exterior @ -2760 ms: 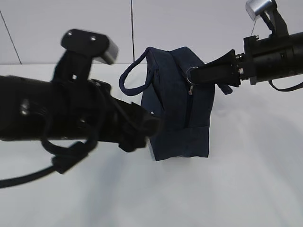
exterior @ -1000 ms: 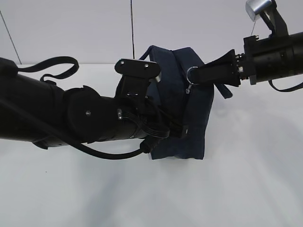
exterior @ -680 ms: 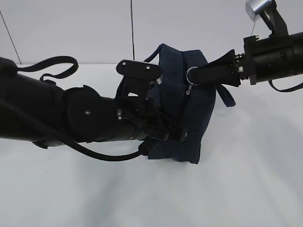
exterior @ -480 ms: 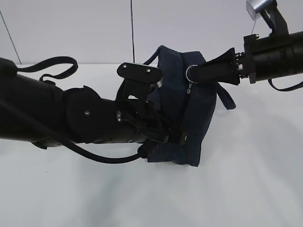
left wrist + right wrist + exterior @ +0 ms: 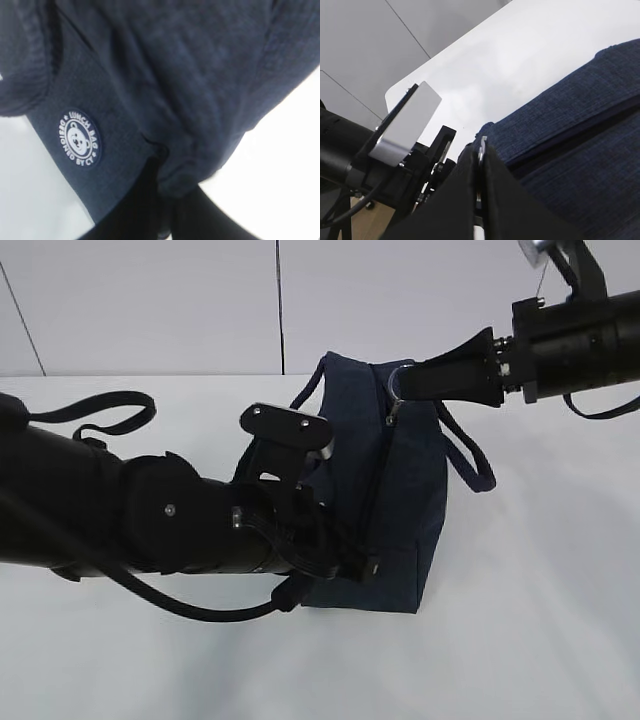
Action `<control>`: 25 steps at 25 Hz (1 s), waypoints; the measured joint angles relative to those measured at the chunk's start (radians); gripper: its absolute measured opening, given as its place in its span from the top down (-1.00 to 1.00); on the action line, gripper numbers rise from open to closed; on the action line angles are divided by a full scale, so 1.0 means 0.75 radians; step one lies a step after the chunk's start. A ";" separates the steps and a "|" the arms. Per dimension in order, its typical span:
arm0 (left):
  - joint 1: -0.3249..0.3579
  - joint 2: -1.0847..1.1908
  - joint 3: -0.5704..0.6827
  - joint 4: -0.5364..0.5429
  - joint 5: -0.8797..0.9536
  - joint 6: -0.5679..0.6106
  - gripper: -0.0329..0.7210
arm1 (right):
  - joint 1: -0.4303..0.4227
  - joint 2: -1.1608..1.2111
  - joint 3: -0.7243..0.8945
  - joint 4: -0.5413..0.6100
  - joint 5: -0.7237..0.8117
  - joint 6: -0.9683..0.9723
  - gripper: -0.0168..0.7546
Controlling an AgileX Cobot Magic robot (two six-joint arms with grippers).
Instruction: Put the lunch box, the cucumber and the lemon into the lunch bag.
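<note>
Lunch bag (image 5: 400, 500) upright mid-table, right gripper (image 5: 400, 385) clenched on its silver ring pull (image 5: 393, 383), left gripper (image 5: 167, 220) pinching a fabric fold low on its side; weak pinch could slip, dragging the bag.

Both arms are matte black tubes trailing looped black cables. The left arm (image 5: 150, 530) carries a black bracket with silver screws (its camera mount), and the right arm (image 5: 580, 340) a silver-grey camera block.
</note>
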 joint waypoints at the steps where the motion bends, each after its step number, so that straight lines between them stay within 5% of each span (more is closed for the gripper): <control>1: 0.000 0.000 0.003 0.000 0.002 0.000 0.91 | 0.003 0.000 0.000 -0.001 -0.003 0.000 0.94; 25: 0.001 -0.026 0.008 0.077 0.136 0.002 0.92 | 0.007 0.006 -0.088 0.010 -0.143 -0.015 0.94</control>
